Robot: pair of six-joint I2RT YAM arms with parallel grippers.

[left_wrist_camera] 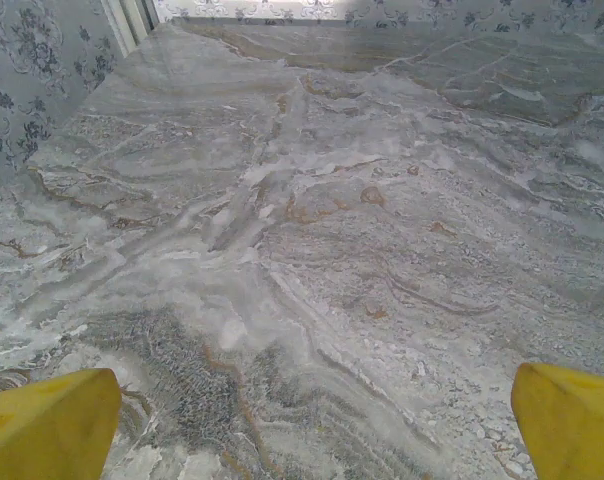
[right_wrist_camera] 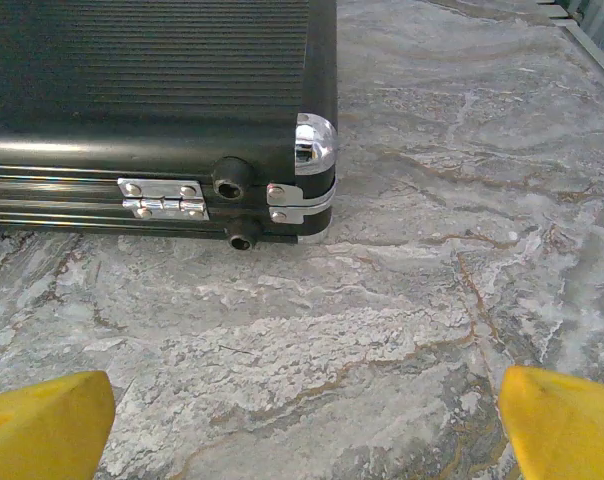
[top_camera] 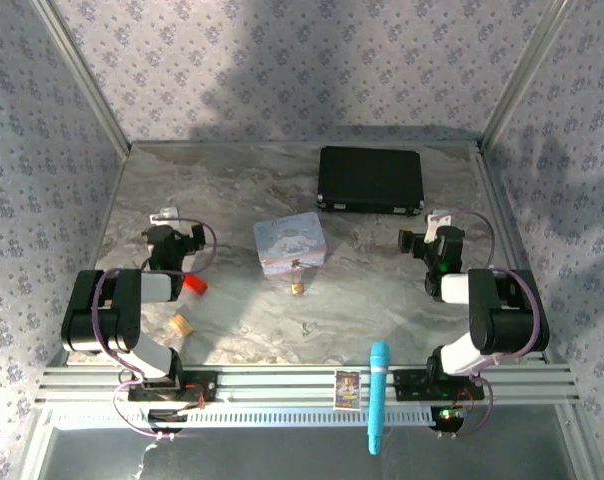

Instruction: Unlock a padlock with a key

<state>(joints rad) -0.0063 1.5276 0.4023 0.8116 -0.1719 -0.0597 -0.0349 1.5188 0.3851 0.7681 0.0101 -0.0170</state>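
Note:
The tiny brass padlock (top_camera: 297, 287) with its thin shackle lies at the near edge of the pastel tin (top_camera: 290, 243), mid-table. My left gripper (top_camera: 172, 220) hovers at the table's left, well apart from the padlock. In the left wrist view it (left_wrist_camera: 312, 430) is open, and its yellow fingertips (left_wrist_camera: 47, 425) stand wide over bare marble. My right gripper (top_camera: 434, 225) is at the right, also open (right_wrist_camera: 307, 425), with nothing between its yellow fingertips (right_wrist_camera: 42, 420). A small red piece (top_camera: 194, 284) lies beside the left arm; I cannot tell whether it is the key.
A black ribbed case (top_camera: 371, 180) sits at the back, its hinge corner (right_wrist_camera: 302, 190) just ahead of the right gripper. A tan cork-like stub (top_camera: 180, 324) lies near the left arm's base. A blue handle (top_camera: 378, 395) rests across the front rail.

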